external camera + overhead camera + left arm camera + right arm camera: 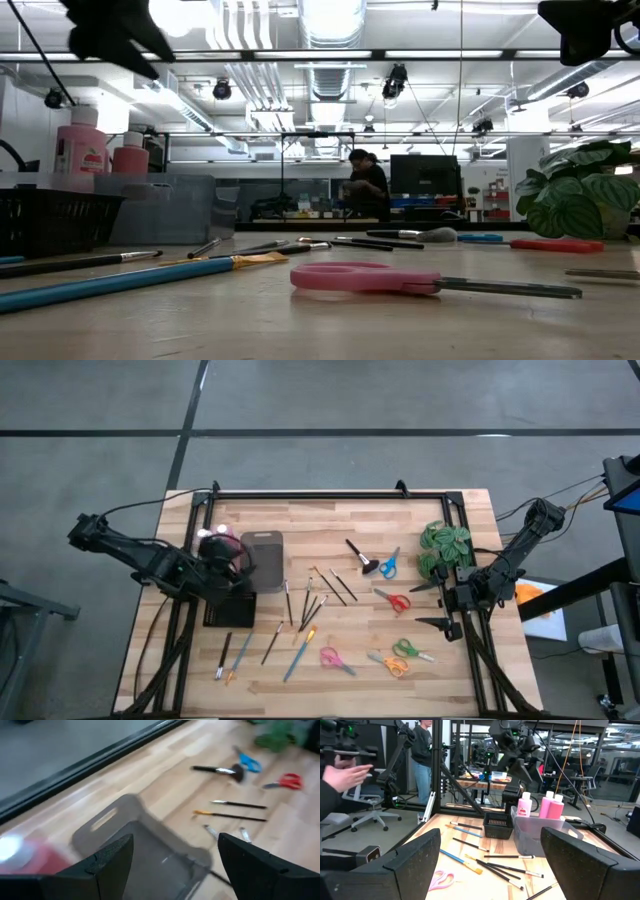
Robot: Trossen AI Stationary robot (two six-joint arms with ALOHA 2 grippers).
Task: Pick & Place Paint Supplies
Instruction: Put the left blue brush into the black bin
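I have the left gripper hovering with its fingers spread wide and empty over the grey bin at about nine o'clock on the surface, with the pink bottles just behind it and a black basket beside. The right gripper waits at three o'clock, fingers also wide and empty, near the green plant. Most thin paintbrushes lie loose around the centre, more toward seven o'clock, and the stubby black brush sits toward one o'clock. I judge the brushes light, stiff and apt to roll, lying flat, so I'd pinch one across mid-handle with fingers straddling it. Bottles look light and smooth; I'd grip the body below the cap. Scissors, blue, red, pink, green and orange, lie among the brushes and could get nudged.
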